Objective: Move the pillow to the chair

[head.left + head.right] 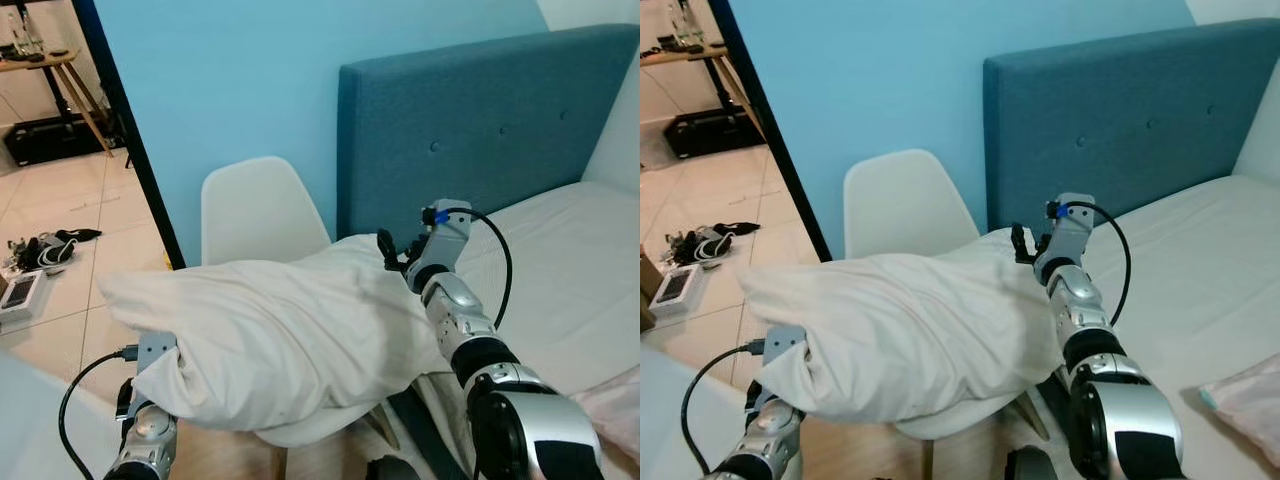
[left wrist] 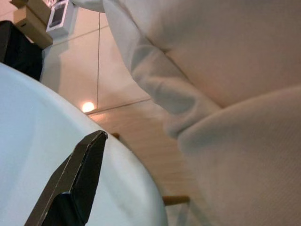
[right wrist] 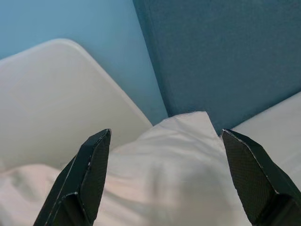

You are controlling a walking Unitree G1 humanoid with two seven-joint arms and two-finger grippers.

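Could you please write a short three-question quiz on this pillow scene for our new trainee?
1. True or false: the pillow lies over the white chair.
2. How do the right gripper's fingers stand? A) spread wide B) pinched together
3. What blue thing stands behind the chair, at the end of the bed?

Key: 1 true; 2 A, they are spread wide with the pillow's corner between them; 3 the headboard.

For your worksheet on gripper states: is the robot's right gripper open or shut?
Open. In the right wrist view, the right gripper has its two black fingers spread wide apart, with the white pillow lying between them.
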